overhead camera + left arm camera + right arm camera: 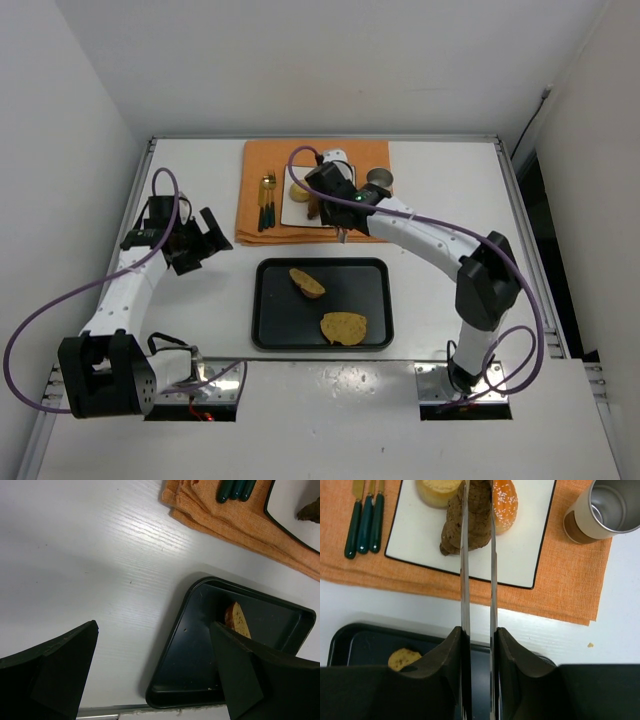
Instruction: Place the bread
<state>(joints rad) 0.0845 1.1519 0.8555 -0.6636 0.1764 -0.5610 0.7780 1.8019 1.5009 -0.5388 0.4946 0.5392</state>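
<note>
My right gripper (328,192) (479,635) is shut on a pair of metal tongs (465,555), whose two blades reach out over the white plate (530,555). On the plate a dark brown bread (477,525) lies between the blades, beside a pale round bread (437,490) and a sesame bun (504,502). Whether the blades pinch it I cannot tell. Two more bread pieces (307,283) (344,327) lie in the black tray (270,320). My left gripper (200,245) (155,675) hangs open and holds nothing, above the bare table left of the tray.
The plate sits on an orange mat (260,160) with green-handled cutlery (267,200) (365,522) to its left. A metal cup (378,178) (607,510) stands at the mat's right edge. Raised rails border the table on both sides.
</note>
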